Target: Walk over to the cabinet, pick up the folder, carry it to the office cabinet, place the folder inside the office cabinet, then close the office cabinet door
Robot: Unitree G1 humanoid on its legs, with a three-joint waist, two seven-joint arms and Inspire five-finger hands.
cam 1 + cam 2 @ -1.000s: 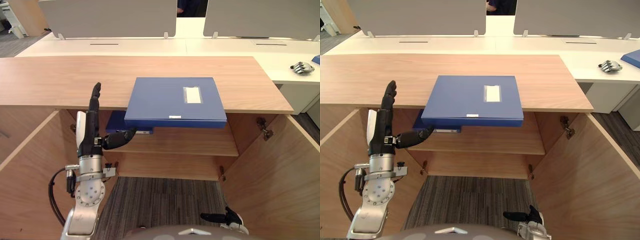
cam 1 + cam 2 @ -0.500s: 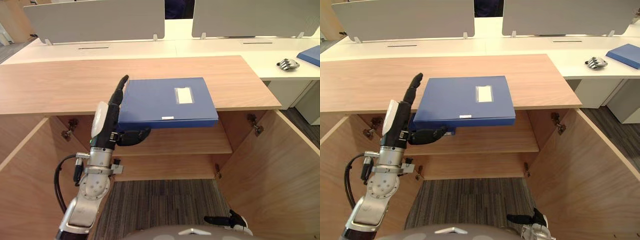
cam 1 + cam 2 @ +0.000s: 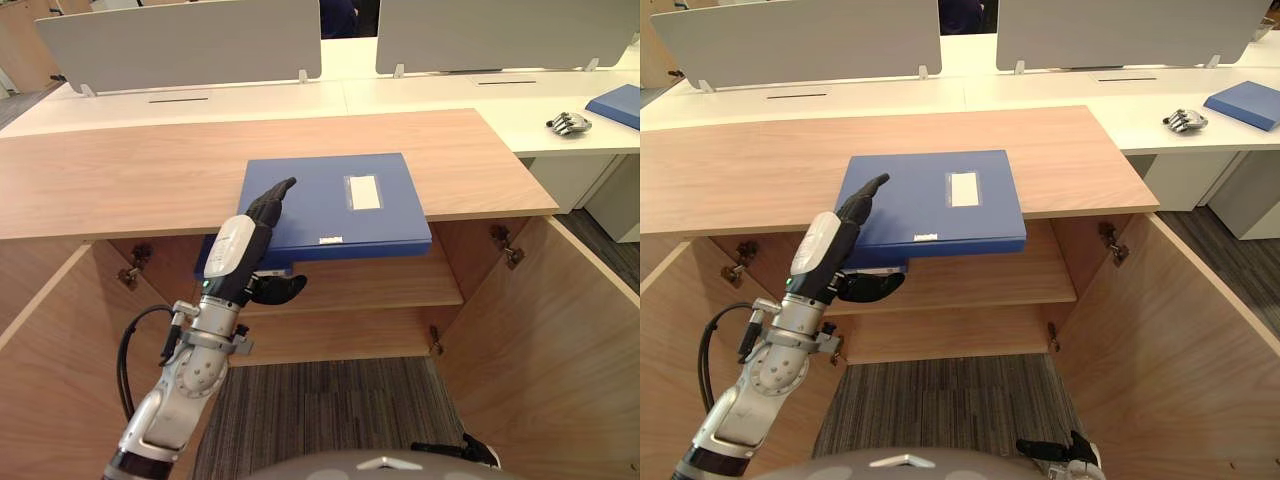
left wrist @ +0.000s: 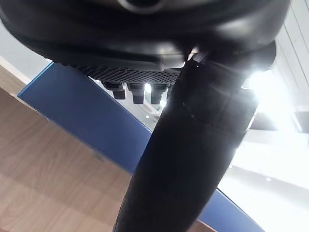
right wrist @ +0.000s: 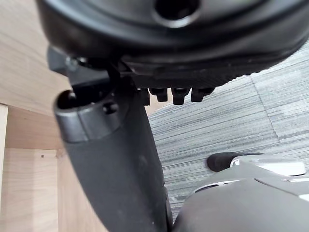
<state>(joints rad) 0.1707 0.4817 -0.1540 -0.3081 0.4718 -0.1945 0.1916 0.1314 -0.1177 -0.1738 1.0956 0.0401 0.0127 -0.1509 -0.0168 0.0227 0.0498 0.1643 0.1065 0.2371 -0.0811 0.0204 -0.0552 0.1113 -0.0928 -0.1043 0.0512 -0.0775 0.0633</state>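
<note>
Wooden cabinet top (image 3: 130, 175) — a blue folder (image 3: 340, 205) lies flat on it, overhanging its front edge.

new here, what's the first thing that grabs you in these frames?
The blue folder lies on the wooden cabinet top, its near edge jutting out over the open cabinet below. The left robot hand is at its near left corner, fingers stretched over the top, thumb under the edge. Both cabinet doors stand wide open; the right robot hand hangs low by the carpet.
</note>
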